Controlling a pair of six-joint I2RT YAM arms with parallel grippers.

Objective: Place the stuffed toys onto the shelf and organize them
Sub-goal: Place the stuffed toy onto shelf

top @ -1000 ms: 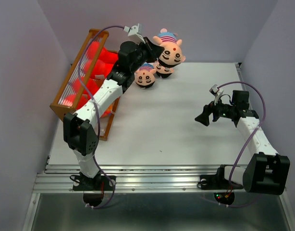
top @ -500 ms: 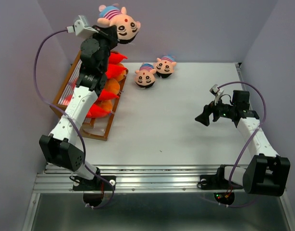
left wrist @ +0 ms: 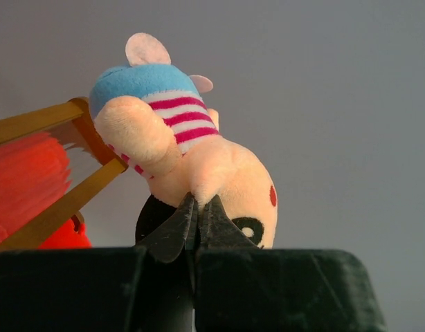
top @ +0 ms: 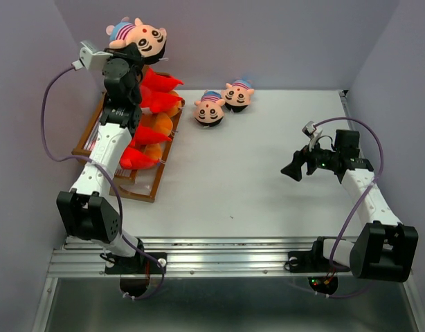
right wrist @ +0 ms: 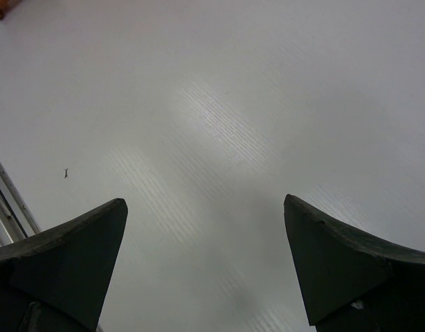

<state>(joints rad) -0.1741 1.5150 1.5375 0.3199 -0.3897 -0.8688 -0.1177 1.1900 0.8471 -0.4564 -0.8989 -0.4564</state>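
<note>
The left gripper (left wrist: 197, 206) is clamped shut on a fold of one doll head (top: 138, 38), holding it above the far top edge of the shelf (top: 84, 148). In the wrist view the head appears to sit just beside the upper frame rail, though contact cannot be confirmed. Red toys (top: 157, 84) and orange toys (top: 161, 124) occupy the tiers along the shelf's right edge, two more doll heads (top: 210, 111) lie side by side on the tabletop (top: 254, 187) near its far edge, and the right gripper (top: 290, 170) hovers with fingers spread wide over bare tabletop near the right edge, well apart from all toys.
</note>
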